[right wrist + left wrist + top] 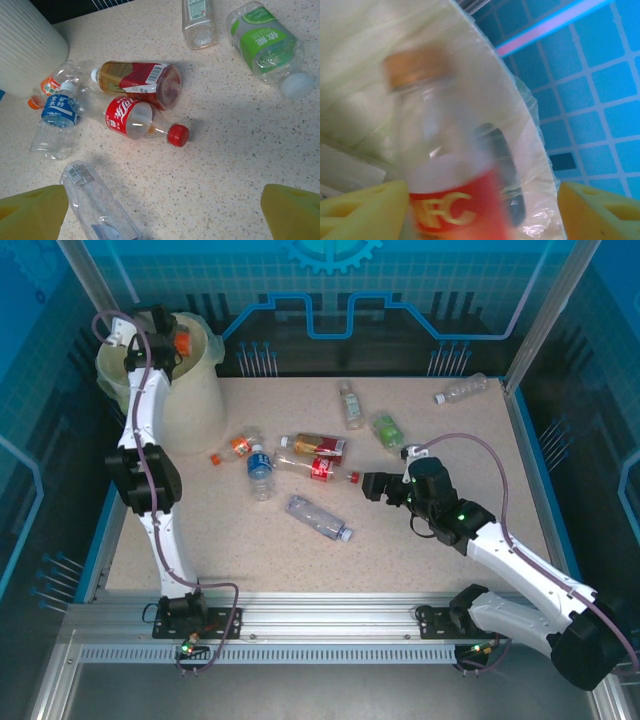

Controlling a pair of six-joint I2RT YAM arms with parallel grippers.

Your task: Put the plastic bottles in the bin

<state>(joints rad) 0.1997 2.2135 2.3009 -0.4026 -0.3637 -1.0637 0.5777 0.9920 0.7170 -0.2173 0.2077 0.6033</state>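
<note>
Left gripper (pixel 485 205) open, jaws wider than the blurred clear red-labelled plastic bottle (pixel 445 200) above the ribbed cream bag-lined bin (pixel 25 45); right gripper (pixel 165 210) open, empty; glossy red-capped cola bottle (pixel 127 117) at its twelve o'clock.

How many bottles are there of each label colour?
Red-label bottles: 3
Green-label bottle: 1
Blue-label bottle: 1
Orange-label bottle: 1
Pale or clear-label bottles: 3
Total: 9
</note>
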